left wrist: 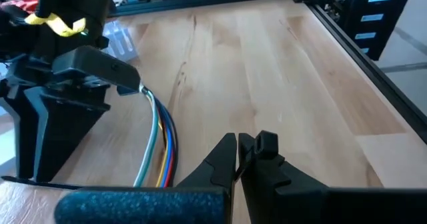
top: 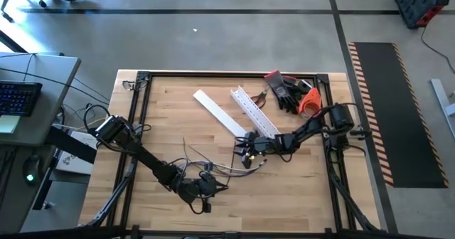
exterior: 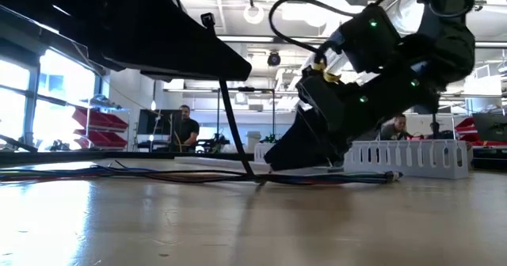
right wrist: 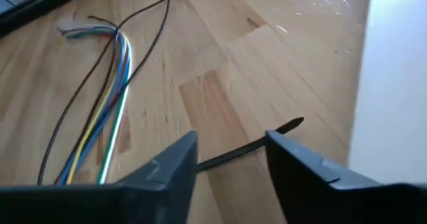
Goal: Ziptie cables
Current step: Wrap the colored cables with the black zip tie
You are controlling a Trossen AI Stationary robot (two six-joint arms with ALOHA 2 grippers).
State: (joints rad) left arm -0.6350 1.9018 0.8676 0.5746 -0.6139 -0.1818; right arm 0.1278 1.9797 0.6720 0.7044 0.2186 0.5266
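Observation:
The cables [top: 222, 169], a loose bundle of thin white, green, blue, yellow and dark wires, lie on the wooden table; they also show in the left wrist view [left wrist: 160, 144] and the right wrist view [right wrist: 113, 91]. My left gripper [left wrist: 247, 145] is shut near the table's front, at the cables' near side [top: 205, 188]. A black ziptie [exterior: 238, 131] slants from it down to the table. My right gripper [right wrist: 230, 141] is open and low at the table's middle [top: 247, 152]. The ziptie's pointed end [right wrist: 293, 125] lies between its fingers, and the cables run past one finger's outer side; whether it touches them, I cannot tell. My left gripper holds the black ziptie a little below its head end [exterior: 224, 88]; the arm's dark body hides the pinch itself. The head [exterior: 207, 18] sticks up above the gripper. The strap slants down, and its lower end [exterior: 255, 176] rests on the table by the cables.
One long white channel [top: 249, 109] and a flat white strip [top: 213, 109] lie at the back middle. Black and orange gloves [top: 293, 93] lie at the back right. A black frame [top: 142, 75] rims the table. People [exterior: 187, 128] stand in the room behind.

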